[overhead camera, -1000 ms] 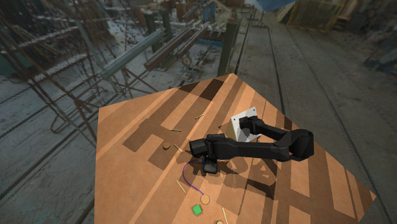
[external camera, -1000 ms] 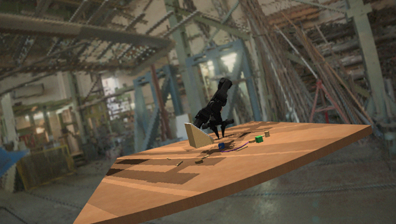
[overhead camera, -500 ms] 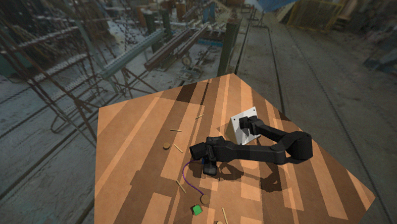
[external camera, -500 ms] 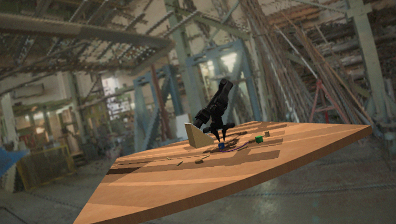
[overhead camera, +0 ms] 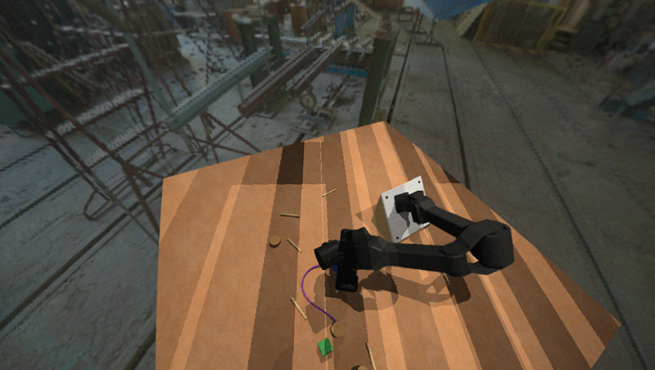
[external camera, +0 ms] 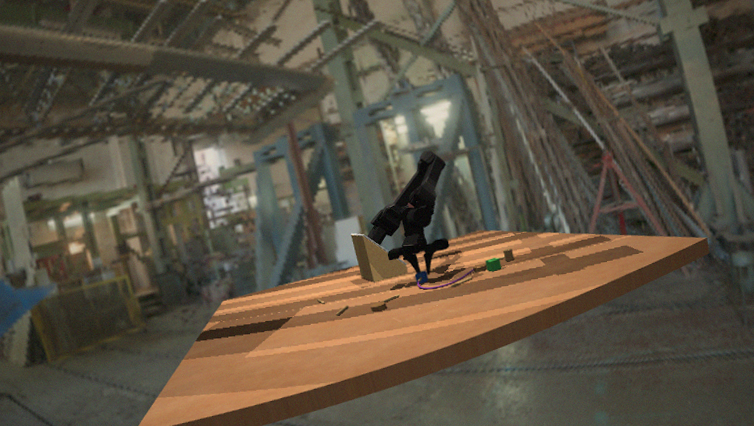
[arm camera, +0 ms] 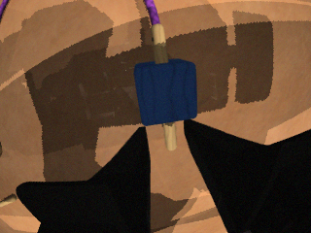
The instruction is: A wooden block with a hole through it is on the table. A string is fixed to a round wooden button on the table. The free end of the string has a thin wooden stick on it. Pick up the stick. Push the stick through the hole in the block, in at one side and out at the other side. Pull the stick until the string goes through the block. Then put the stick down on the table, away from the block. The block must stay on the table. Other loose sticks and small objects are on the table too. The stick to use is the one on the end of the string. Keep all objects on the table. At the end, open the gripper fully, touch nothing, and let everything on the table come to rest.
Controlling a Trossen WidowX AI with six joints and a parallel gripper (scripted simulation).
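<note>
Wrist view: pale round stick point(arm camera: 170, 137) through smooth blue block point(arm camera: 166, 92) — purple string point(arm camera: 153, 12) point(overhead camera: 302, 287) point(external camera: 447, 285)

From here I'm looking into an industrial workshop hall. I can see steel beams point(overhead camera: 221, 89), blue steel frames point(external camera: 471, 144) and leaning poles point(external camera: 509, 81)

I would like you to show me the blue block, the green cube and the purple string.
blue block point(arm camera: 166, 93): wrist view, top face
green cube point(overhead camera: 325, 347) point(external camera: 493, 264): top and exterior views, body
purple string point(overhead camera: 302, 287): top view, curved middle

Stick point(arm camera: 169, 137) through block point(overhead camera: 335, 268) point(external camera: 421, 277) point(arm camera: 166, 92), string point(overhead camera: 302, 286) point(external camera: 454, 283) point(arm camera: 153, 12) between block and button point(overhead camera: 338, 329)
</note>
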